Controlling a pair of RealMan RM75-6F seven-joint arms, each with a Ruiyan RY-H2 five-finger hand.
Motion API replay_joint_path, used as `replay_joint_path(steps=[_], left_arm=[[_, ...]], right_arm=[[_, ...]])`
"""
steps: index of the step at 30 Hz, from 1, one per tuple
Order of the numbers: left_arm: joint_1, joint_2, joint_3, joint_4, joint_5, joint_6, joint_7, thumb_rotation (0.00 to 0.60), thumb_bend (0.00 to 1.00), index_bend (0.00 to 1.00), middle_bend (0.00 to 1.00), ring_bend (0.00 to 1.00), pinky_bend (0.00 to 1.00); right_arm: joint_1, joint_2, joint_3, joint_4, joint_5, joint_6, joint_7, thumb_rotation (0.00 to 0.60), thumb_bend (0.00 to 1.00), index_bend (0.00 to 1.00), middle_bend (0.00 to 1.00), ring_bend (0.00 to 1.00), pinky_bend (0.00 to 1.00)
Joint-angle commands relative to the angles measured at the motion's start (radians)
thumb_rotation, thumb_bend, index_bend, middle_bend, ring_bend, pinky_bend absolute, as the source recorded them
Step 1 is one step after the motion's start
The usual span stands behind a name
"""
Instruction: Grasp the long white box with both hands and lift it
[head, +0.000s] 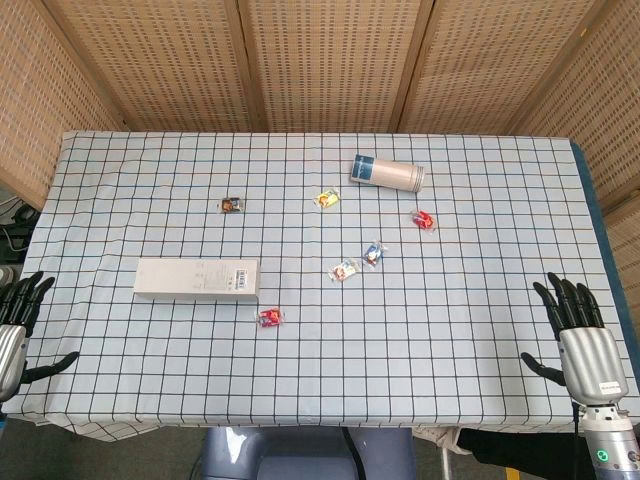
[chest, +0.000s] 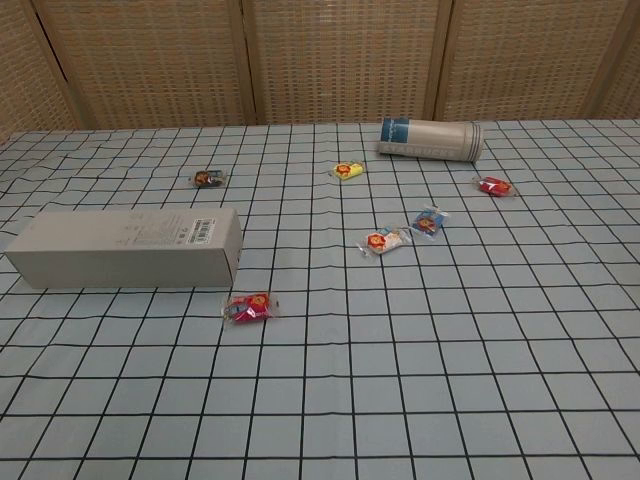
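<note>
The long white box (head: 196, 278) lies flat on the checked tablecloth, left of centre; in the chest view the box (chest: 125, 247) shows at the left with a barcode label on its top. My left hand (head: 18, 325) hovers at the table's left edge, fingers spread, holding nothing, well left of the box. My right hand (head: 580, 332) is at the near right edge, fingers apart and empty, far from the box. The chest view shows neither hand.
A grey and blue cylinder (head: 388, 173) lies on its side at the back. Several small wrapped candies are scattered about, one red candy (head: 270, 316) just in front of the box's right end. Wicker screens (head: 320, 60) stand behind the table.
</note>
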Motion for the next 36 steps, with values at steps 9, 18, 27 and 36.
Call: replay_joint_path(steps=[9,18,27,36], left_arm=[[-0.021,-0.007,-0.004,0.007,-0.006,-0.037,0.012,0.600,0.00,0.00,0.00,0.00,0.00],[-0.217,-0.062,-0.085,0.015,-0.136,-0.334,0.114,0.600,0.00,0.00,0.00,0.00,0.00],[-0.417,-0.207,-0.133,0.238,-0.241,-0.616,0.112,0.600,0.00,0.00,0.00,0.00,0.00],[-0.494,-0.312,-0.127,0.419,-0.251,-0.712,0.038,0.600,0.00,0.00,0.00,0.00,0.00]], right_arm=[[0.003,-0.003,-0.001,-0.002,0.001,-0.007,-0.008,0.600,0.00,0.00,0.00,0.00,0.00],[0.011,-0.011,0.011,0.006,0.034,-0.029,-0.019,0.600,0.00,0.00,0.00,0.00,0.00],[0.023,-0.026,0.026,0.020,0.076,-0.057,-0.047,0.600,0.00,0.00,0.00,0.00,0.00],[0.027,-0.031,0.033,0.030,0.099,-0.067,-0.052,0.600,0.00,0.00,0.00,0.00,0.00]])
